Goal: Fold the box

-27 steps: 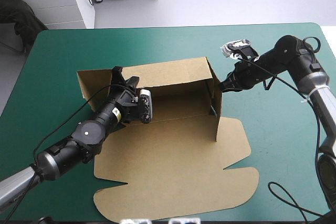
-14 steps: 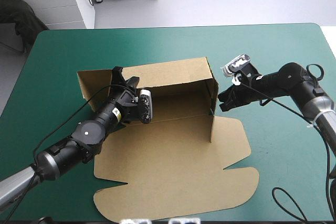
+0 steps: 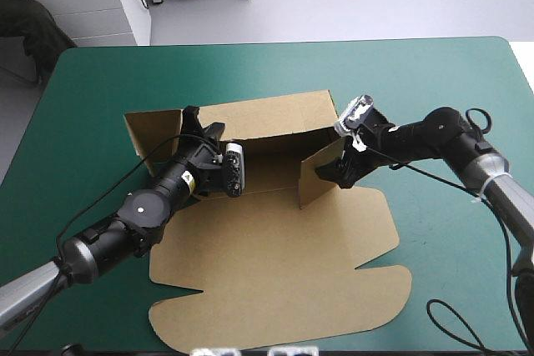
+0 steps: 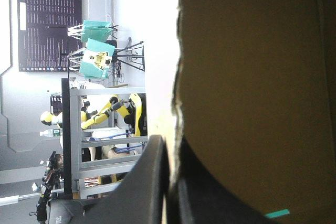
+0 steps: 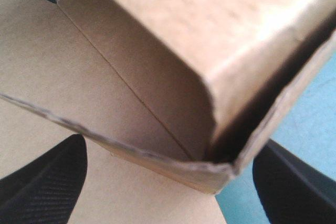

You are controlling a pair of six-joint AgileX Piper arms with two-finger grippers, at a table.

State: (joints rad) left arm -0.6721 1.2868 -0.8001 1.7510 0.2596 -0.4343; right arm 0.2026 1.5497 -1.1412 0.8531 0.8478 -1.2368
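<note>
Two walls (image 3: 275, 118) of the box (image 3: 275, 239) stood, mid-table (image 3: 250, 72); a side flap (image 3: 313, 179) leaned inward and the rest lay flat. The left gripper (image 3: 203, 121) clenched the back wall; the right gripper (image 3: 338, 174) was spread astride the flap. Most folding was left to do.

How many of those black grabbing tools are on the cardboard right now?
2. The left tool is shut on the box at its back wall's left end; the right tool, open, straddles the right flap.
</note>
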